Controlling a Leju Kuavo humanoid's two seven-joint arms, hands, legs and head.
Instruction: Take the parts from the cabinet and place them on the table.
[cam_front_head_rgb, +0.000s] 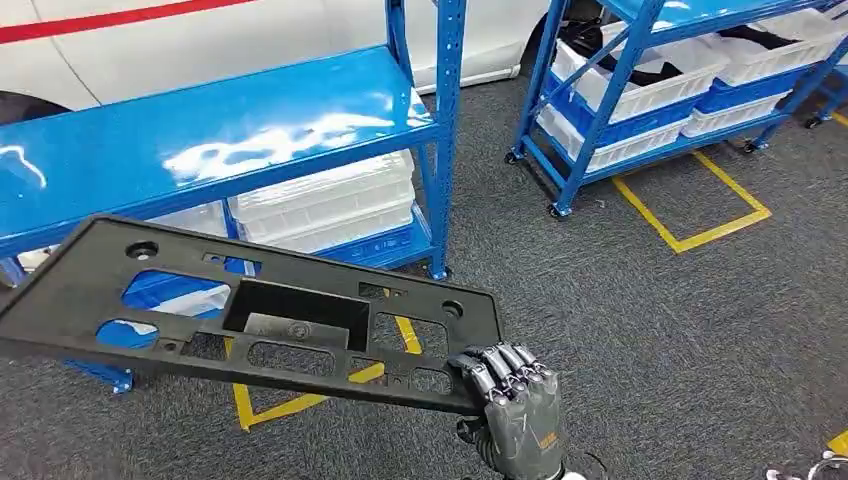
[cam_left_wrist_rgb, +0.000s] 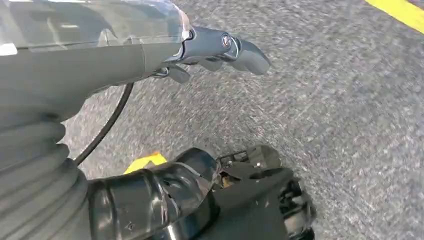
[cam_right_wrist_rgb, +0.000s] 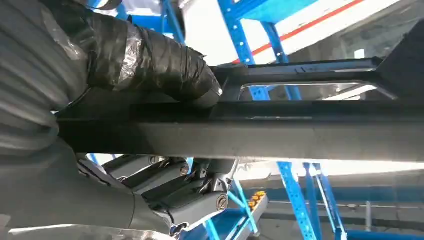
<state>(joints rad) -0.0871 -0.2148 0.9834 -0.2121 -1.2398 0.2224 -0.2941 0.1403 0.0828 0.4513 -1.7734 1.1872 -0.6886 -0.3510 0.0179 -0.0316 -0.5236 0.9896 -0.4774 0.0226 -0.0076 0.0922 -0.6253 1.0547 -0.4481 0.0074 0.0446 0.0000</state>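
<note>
The right hand (cam_front_head_rgb: 512, 405) is sitting closest to us, down at about six o'clock in the head view, and it is gripping the corner of a big black part (cam_front_head_rgb: 250, 310). The fingers (cam_front_head_rgb: 500, 365) are curling over the top edge, and the right wrist view is showing the thumb (cam_right_wrist_rgb: 155, 65) pressing on one side of the part (cam_right_wrist_rgb: 280, 130) with the fingers on the other — so the hold is looking tight. The part is a long flat plate with holes in it, and it is stretching away toward nine o'clock, up in the air and tilting a little.

The left hand (cam_left_wrist_rgb: 215, 47) is hanging over the grey floor (cam_left_wrist_rgb: 340, 125) with nothing in it, fingers loosely bent.

The blue shelf (cam_front_head_rgb: 200, 130) is standing at eleven o'clock, and white bins (cam_front_head_rgb: 325, 205) are sitting under its top board.

So the part is already off the shelf, and I think the carrying step is going on. No table is in sight — the robot is probably needing to turn, find it, and keep the long plate from bumping the shelf.
</note>
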